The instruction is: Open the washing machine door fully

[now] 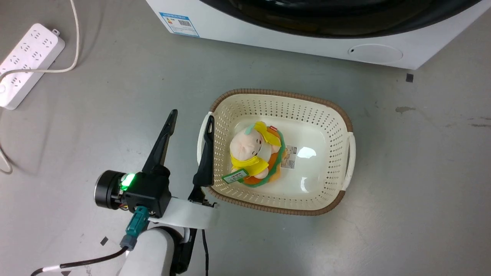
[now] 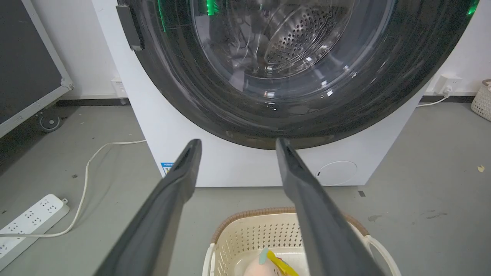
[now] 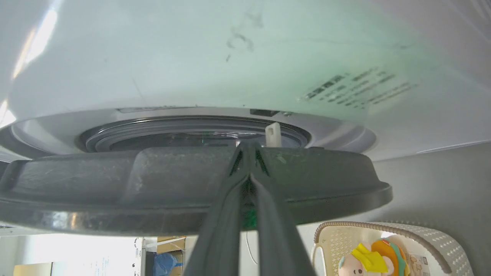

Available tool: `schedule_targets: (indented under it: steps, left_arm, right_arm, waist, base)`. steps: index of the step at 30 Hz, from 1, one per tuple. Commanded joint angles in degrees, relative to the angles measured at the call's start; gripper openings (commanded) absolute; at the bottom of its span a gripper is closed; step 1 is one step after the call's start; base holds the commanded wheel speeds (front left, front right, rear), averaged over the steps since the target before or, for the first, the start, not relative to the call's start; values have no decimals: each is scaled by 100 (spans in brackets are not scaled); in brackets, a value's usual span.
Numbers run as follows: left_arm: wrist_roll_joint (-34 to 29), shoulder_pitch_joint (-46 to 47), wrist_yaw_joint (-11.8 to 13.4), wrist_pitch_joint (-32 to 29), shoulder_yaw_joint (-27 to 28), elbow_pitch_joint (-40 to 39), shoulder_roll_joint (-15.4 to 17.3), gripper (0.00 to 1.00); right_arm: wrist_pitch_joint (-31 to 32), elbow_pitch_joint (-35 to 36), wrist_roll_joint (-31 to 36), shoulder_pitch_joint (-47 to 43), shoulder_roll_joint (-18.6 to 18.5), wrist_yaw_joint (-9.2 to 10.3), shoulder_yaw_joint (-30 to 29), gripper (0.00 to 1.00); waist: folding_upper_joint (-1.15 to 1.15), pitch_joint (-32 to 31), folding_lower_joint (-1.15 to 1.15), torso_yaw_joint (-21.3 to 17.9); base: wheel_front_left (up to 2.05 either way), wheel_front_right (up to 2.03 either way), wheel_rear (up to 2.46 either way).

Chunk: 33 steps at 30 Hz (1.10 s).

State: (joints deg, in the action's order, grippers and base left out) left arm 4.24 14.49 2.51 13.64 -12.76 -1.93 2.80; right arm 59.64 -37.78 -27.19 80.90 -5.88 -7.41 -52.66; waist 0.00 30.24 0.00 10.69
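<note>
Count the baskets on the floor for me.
2. One basket sits before the washer, holding a plush toy; a second basket stands by the wall, at the far right of the left wrist view. More may be hidden.

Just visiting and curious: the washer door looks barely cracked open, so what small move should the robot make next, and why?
Probably sweep the right gripper outward, away from the machine's white front. Its shut fingers seem to reach behind the rim of the washing machine door, which stands only slightly ajar, a narrow gap before the grey seal, so it is far from fully open.
</note>
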Motion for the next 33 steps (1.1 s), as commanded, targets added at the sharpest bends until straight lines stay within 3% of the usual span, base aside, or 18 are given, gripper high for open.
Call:
schedule_targets:
  steps: [1, 10, 17, 25, 33]
  left_arm:
    - [37, 143, 45, 58, -41, -18, 8, 100]
    - [119, 158, 108, 136, -102, 38, 8, 100]
    - [85, 57, 72, 136, -67, 60, 8, 100]
    - [89, -68, 97, 136, -5, 88, 8, 100]
    - [99, -407, 71, 136, 10, 268, 8, 100]
  right_arm:
    - [243, -81, -17, 160, 206, -8, -87, 0]
    - [1180, 299, -170, -259, 296, -8, -407, 0]
    - [536, 78, -598, -524, 299, -8, -361, 0]
    - [738, -274, -505, -1132, 300, -8, 35, 0]
    - [941, -585, -1159, -1875, 300, -8, 658, 0]
  waist:
    - [0, 8, 0, 12]
    - [0, -207, 0, 36]
    - [0, -363, 0, 19]
    - [0, -645, 0, 86]
    - [0, -1238, 0, -22]
  base:
    - [0, 0, 0]
    - [0, 0, 0]
    - [0, 0, 0]
    - [0, 0, 0]
    - [0, 0, 0]
